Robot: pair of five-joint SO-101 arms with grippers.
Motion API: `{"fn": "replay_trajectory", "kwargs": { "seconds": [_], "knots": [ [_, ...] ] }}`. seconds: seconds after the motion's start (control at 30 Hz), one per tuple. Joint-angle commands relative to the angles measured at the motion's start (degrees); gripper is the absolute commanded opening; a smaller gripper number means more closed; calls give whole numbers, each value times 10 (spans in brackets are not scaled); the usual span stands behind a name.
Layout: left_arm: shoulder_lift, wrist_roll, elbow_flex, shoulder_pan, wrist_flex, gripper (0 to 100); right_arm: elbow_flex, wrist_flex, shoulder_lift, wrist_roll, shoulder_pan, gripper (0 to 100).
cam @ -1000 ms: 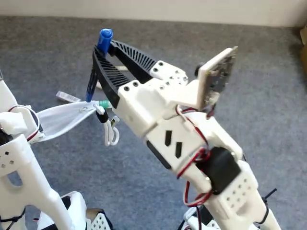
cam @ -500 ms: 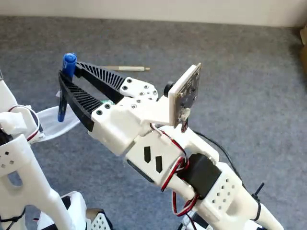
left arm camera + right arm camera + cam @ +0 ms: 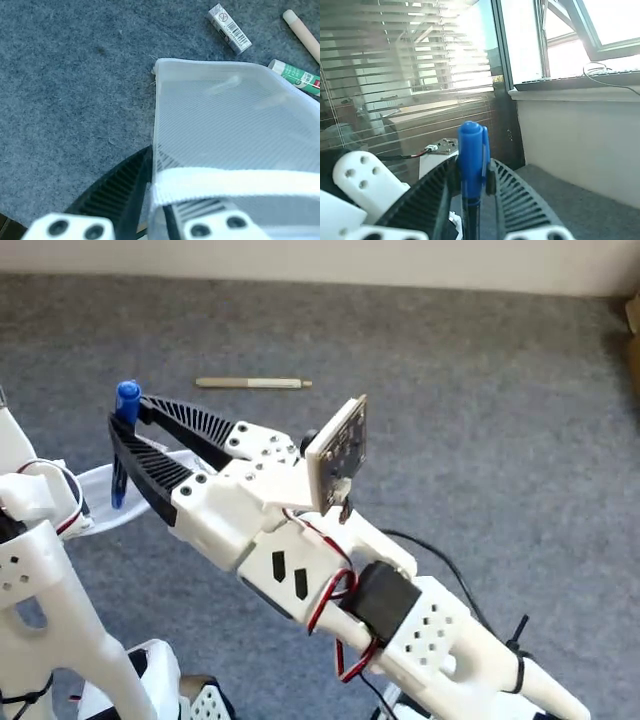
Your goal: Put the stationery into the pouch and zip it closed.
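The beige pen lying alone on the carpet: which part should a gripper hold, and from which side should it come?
Take the beige pen at mid-shaft, coming from straight above with the jaws across it. It lies flat on the carpet, thin and straight, with both long sides free.

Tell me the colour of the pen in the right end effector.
Blue; the pen shows best in the right wrist view.

**Materials check**

We read the carpet (image 3: 75,100) as grey felt, matt and fuzzy. The pouch (image 3: 235,125) is white translucent mesh cloth with a woven band. The pen (image 3: 472,150): blue plastic, slight gloss. On the right gripper (image 3: 470,175), fingers (image 3: 185,420) are black ribbed matt plastic; arm shell (image 3: 235,510) is smooth white plastic. The beige pen looks like smooth plastic.
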Motion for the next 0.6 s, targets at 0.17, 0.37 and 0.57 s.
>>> {"fn": "replay_trajectory", "kwargs": {
  "seconds": [0.17, 0.37, 0.57],
  "knots": [
    [7, 8, 3, 11, 1, 7, 80, -122, -14, 91, -8, 5],
    [7, 8, 3, 11, 1, 7, 117, -130, -14, 91, -9, 5],
    [8, 8, 3, 11, 1, 7, 140, -125, -14, 95, -30, 5]
  ]
}}
